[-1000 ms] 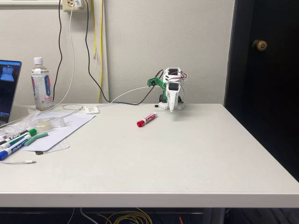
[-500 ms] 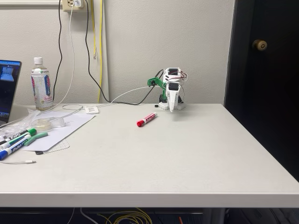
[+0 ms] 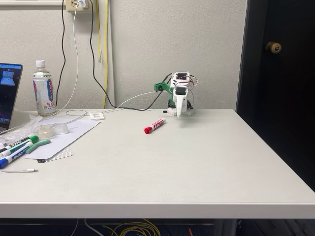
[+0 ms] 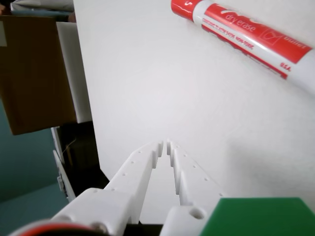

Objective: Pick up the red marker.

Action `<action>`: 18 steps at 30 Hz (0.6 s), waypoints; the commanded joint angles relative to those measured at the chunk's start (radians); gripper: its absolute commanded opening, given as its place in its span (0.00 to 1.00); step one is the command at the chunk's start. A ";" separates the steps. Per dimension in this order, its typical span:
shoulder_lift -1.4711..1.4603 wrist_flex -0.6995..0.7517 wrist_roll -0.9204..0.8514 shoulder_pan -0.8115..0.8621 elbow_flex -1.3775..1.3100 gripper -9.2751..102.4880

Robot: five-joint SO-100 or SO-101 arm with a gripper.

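On my fixed view I see a drink bottle [image 3: 44,88] standing at the table's [image 3: 197,167] far left beside a laptop screen [image 3: 9,93]. Green- and blue-capped markers [image 3: 19,147] lie on white paper [image 3: 74,130] there. Cables [image 3: 93,49] hang down the wall; a dark door's knob [image 3: 273,47] shows right

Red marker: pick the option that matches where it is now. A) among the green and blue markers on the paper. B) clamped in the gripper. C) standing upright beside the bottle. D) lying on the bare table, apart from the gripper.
D: the red marker lies flat on the table, with the gripper shut and clear of it.
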 commanded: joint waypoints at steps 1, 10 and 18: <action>0.005 -0.011 0.002 0.018 -0.110 0.08; -0.373 0.034 0.023 -0.006 -0.456 0.08; -0.591 0.051 -0.009 0.014 -0.686 0.09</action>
